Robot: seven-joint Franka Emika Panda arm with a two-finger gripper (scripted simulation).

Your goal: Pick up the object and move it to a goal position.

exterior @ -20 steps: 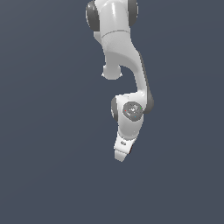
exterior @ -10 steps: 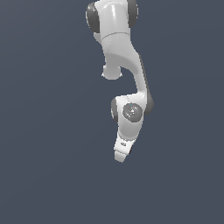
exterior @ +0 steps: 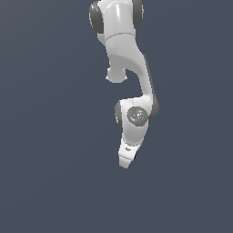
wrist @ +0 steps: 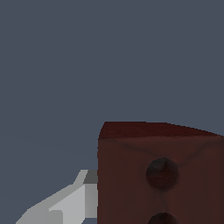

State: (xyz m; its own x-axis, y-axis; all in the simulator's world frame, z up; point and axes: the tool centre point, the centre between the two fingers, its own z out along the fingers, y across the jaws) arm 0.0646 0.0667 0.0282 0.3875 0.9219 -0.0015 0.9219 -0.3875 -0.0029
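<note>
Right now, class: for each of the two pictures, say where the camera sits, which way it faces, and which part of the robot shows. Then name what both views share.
Exterior view: sits off the arm, faces the white arm against plain grey; the tool hangs at its lower end, no brick visible.
Wrist view: sits on the wrist, faces along the tool; the brick fills the near corner, one pale finger beside it.
Shared: the tool and the grey backdrop.

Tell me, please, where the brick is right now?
The wrist view shows the brick close up, filling much of the frame right against a grey finger. In the exterior view it cannot be seen.
</note>
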